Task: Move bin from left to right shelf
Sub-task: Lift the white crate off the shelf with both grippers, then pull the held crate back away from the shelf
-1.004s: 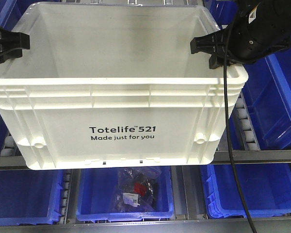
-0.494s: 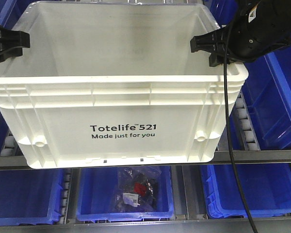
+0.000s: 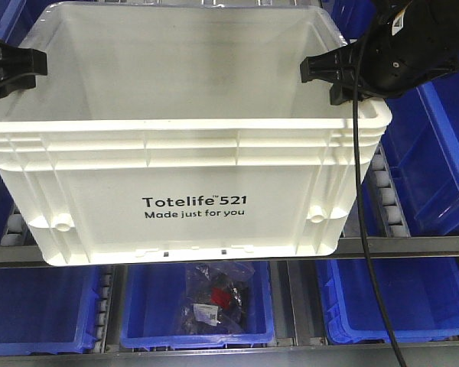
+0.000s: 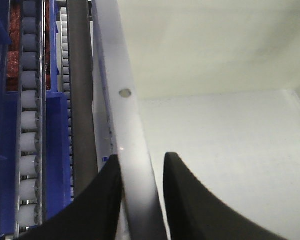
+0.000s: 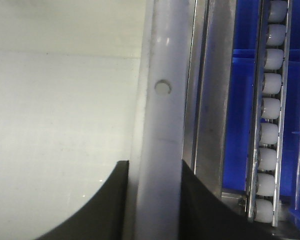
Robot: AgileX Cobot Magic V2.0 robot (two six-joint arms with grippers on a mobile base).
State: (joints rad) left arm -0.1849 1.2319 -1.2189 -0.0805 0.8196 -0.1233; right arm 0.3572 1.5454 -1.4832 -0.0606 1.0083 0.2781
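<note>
Because the bin [image 3: 191,153] is too wide for one arm, I have the left gripper [image 4: 142,200] and the right gripper [image 5: 155,200] each with fingers clenched over one side rim, so that it is level, directly above the blue bin [image 3: 145,306] with the bag.

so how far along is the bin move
Done: the left end effector and right end effector each grip a side rim of the white Totelife crate. In hand: the hold; the crate is lifted. Left: carrying it to the right shelf and releasing.
</note>
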